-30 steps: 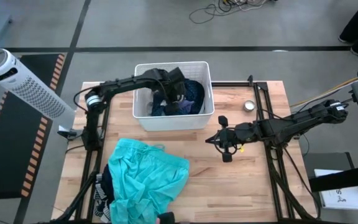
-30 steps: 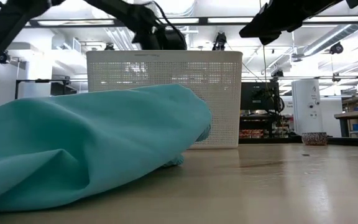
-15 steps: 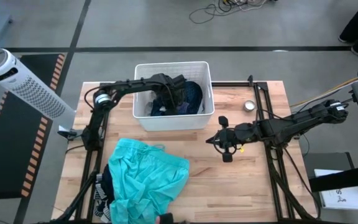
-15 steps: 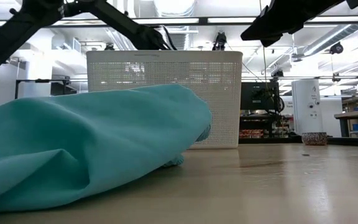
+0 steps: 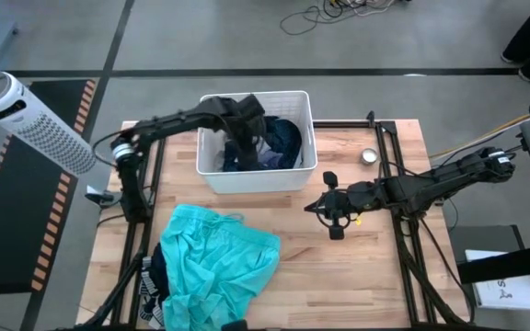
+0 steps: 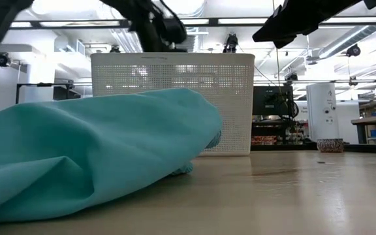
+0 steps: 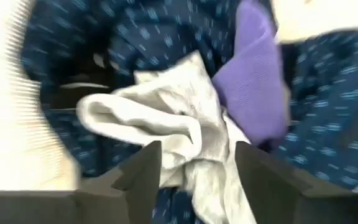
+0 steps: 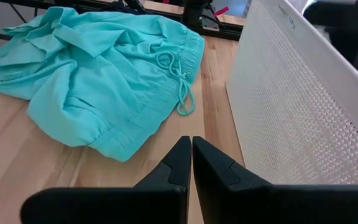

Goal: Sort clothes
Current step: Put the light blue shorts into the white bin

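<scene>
My left gripper (image 5: pixel 247 118) hangs open inside the white ribbed bin (image 5: pixel 256 176), its fingers pointing steeply down. In the left wrist view a small grey garment (image 7: pixel 166 134) lies crumpled below my left gripper (image 7: pixel 197 163), resting on a dark blue dotted garment (image 7: pixel 328 124) with a purple cloth (image 7: pixel 253 81) beside it. The large turquoise garment (image 5: pixel 217 265) lies spread on the table's near left part. My right gripper (image 5: pixel 311 208) waits shut above the table, right of the bin, and holds nothing.
The bin (image 6: pixel 175 98) stands at the table's far middle. Dark clothes (image 5: pixel 153 276) stick out from under the turquoise garment (image 8: pixel 98 81) at its left. A small round tin (image 5: pixel 368 156) sits on the far right part of the table. A white tower fan (image 5: pixel 26 115) stands off the table's left.
My left gripper has risen a little inside the bin. My right arm has kept still, and the turquoise garment has stayed where it was.
</scene>
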You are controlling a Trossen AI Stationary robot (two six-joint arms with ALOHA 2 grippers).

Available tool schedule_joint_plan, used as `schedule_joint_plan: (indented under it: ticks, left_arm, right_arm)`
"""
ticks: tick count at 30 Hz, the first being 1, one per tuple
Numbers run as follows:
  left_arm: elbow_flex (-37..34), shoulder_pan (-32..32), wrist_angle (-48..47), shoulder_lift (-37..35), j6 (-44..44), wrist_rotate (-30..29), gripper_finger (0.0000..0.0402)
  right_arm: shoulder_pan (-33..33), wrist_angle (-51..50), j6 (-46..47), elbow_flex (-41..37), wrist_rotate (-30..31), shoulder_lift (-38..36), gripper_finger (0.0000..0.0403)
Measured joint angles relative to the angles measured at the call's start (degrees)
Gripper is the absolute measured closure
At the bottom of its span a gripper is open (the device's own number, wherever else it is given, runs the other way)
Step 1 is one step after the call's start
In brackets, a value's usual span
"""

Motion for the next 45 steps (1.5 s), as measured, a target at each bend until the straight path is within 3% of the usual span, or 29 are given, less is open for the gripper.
schedule_joint_plan:
  ticks: [6, 12, 24, 32, 45]
  left_arm:
    - [-0.07, -0.75, -0.93, -8.59, -1.35, -0.28, 0.0167]
    - [-0.2, -3.45, -2.4, -16.77, -1.39, -1.17, 0.0161]
    - [-1.3, -19.63, -5.63, -28.02, -6.18, -12.28, 0.0186]
    - [-4.1, -31.97, -7.54, -31.01, -13.36, -21.15, 0.0178]
    - [-20.32, -47.2, -6.2, -30.97, -28.43, -20.72, 0.0164]
  right_arm:
    - [0.0, 1.04, -0.66, 0.0, -0.02, 0.0, 0.0403]
    - [0.0, 1.11, -0.68, 0.0, -0.02, 0.0, 0.0403]
    - [0.0, 1.1, -0.66, 0.0, -0.04, 0.0, 0.0403]
    - [0.01, 1.09, -0.62, 0.0, -0.12, 0.0, 0.0403]
    - [0.0, 1.07, -0.42, 0.0, -0.46, 0.0, 0.0403]
